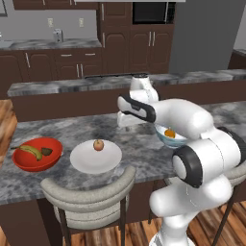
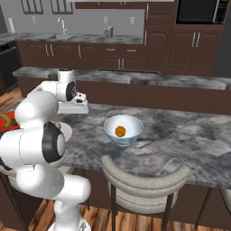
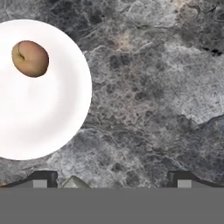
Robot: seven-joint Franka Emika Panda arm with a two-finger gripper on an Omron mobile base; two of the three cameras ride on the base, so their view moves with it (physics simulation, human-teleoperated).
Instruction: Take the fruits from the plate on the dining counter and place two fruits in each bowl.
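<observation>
Hand view: gripper (image 3: 112, 177) looks straight down at the grey marbled desk (image 3: 153, 87), fingertips spread wide, nothing between them. It hangs over bare stone, with the white plate (image 3: 43, 122) off to one side of this view, so it is not yet lined up over the fruit.

Plate: one reddish-pink apple (image 3: 29, 58) sits on it, off-centre, nearer the rim. Nothing else on the plate.

Left base view: red bowl (image 1: 37, 153) stands just beside the plate (image 1: 96, 156) at the desk's left end. It holds the yellow banana (image 1: 30, 152) and a small dark green fruit (image 1: 46, 152), lying side by side. That bowl looks complete, judged from the count.

Right base view: white-blue bowl (image 2: 123, 129) stands further along the desk, well apart from the plate, and holds the orange (image 2: 120, 131) alone.

Judgement: apple is the last fruit out and belongs with the orange. Open, empty gripper hanging above the desk between bowl and plate suits an approach to the apple.
</observation>
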